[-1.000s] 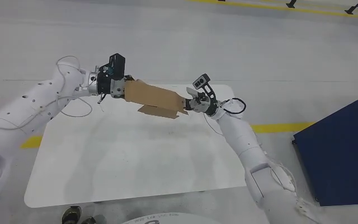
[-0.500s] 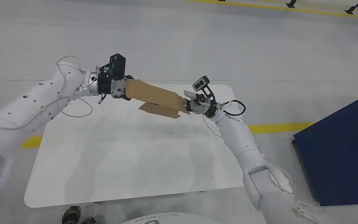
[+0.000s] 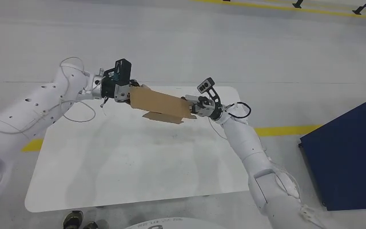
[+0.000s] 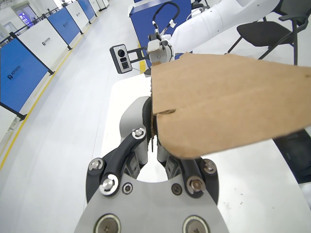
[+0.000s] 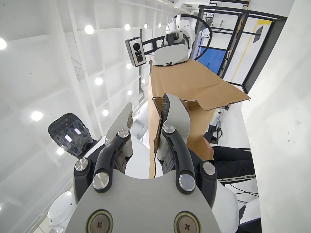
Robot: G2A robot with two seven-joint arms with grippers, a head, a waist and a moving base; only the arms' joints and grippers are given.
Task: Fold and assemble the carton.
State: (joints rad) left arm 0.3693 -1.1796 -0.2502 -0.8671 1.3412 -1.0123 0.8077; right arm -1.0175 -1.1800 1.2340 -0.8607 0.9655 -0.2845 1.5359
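While both arms are stretched over the far part of the white tabletop (image 3: 131,166), the brown carton (image 3: 160,103) hangs in the air between them, a long piece of cardboard that does not touch the surface. One end of it is at the left pincer (image 3: 127,91) and the other end is at the right pincer (image 3: 193,107). Under its near edge a lower flap (image 3: 163,117) hangs down a little toward the tabletop.

In the left wrist view I see the left pincer pressed together on the edge of the cardboard. Its fingers (image 4: 132,120) squeeze the wall from two sides, and I see no gap between them and the cardboard. The broad brown panel runs away from there to the other arm's pincer at the far end.

The right pincer is different. In the right wrist view its fingers stand apart, with the end wall of the carton between them. One finger (image 5: 175,115) lies against the cardboard. The other finger (image 5: 121,120) stands off from the wall with a clear gap. So this pincer is around the wall but not clamped on it. Farther along the carton an outward flap (image 5: 218,93) is bent away from the panel.

On the floor to the right of the tabletop stands a dark blue cabinet (image 3: 337,154), and a yellow line (image 3: 286,130) runs on the floor toward it. A black chair (image 4: 267,32) stands in the room beyond the right arm.
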